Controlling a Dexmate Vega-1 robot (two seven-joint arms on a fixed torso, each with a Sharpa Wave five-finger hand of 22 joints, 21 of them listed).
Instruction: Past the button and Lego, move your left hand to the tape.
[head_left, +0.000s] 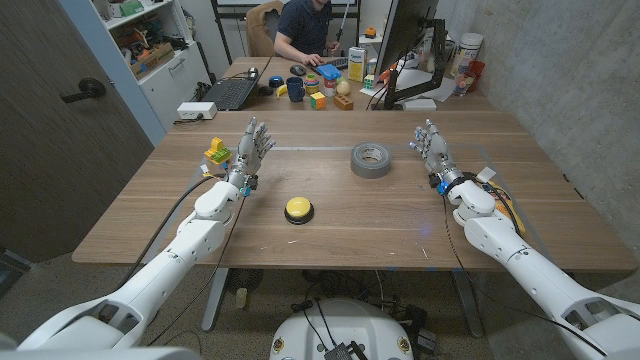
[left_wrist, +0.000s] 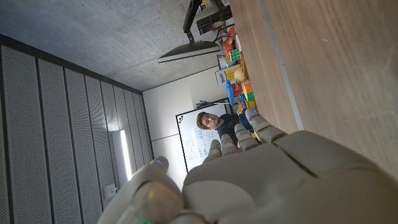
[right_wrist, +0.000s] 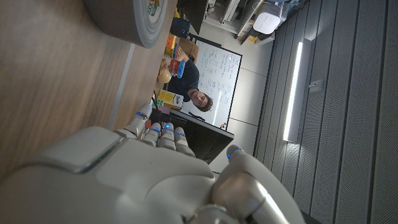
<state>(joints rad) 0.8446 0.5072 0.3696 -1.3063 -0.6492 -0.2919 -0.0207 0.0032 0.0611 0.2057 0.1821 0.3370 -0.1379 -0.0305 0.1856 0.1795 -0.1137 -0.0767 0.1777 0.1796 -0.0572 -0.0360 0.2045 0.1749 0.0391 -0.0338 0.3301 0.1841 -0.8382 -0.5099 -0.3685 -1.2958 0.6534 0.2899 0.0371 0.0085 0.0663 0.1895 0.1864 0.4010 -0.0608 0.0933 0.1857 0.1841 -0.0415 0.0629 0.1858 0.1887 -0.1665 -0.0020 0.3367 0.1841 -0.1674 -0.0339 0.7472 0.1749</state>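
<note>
A grey roll of tape (head_left: 370, 158) lies flat on the wooden table (head_left: 330, 225), right of the middle; its edge also shows in the right wrist view as the tape (right_wrist: 127, 22). A yellow button (head_left: 298, 208) sits nearer the front, at the middle. A yellow-green Lego piece (head_left: 217, 153) stands at the left. My left hand (head_left: 250, 148) is raised over the table just right of the Lego, fingers spread, holding nothing. My right hand (head_left: 432, 148) stands right of the tape, also with fingers apart and nothing held.
A person (head_left: 305, 28) sits behind the far end of the table. Toys and blocks (head_left: 325, 85), a laptop (head_left: 230, 93) and a monitor (head_left: 410, 45) crowd the back. A cable (head_left: 185, 205) runs along my left arm.
</note>
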